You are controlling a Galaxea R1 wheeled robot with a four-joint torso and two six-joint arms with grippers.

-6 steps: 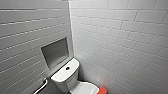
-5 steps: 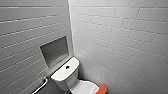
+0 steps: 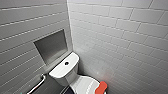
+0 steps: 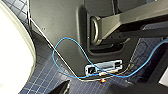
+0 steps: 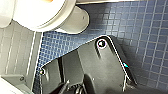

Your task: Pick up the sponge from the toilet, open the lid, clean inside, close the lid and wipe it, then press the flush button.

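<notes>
While the sponge (image 3: 101,88) lies at the closed lid's (image 3: 83,86) edge by the side wall, one careless nudge could knock it off.
The toilet (image 3: 61,75) stands in the corner of the tiled walls, with the flush button (image 3: 66,63) in the middle of the tank top. The sponge seems to reach the lid's rim, so a reach that lands off-centre would likely push it down between bowl (image 5: 45,15) and wall, onto the blue floor (image 5: 150,37). Both wrist cameras sit higher than the bowl, so an arm lowering carelessly might clip its rim. The grab bar (image 3: 37,84) on the other wall could catch the left arm. Whether the left gripper or right gripper is open or closed cannot be told.
</notes>
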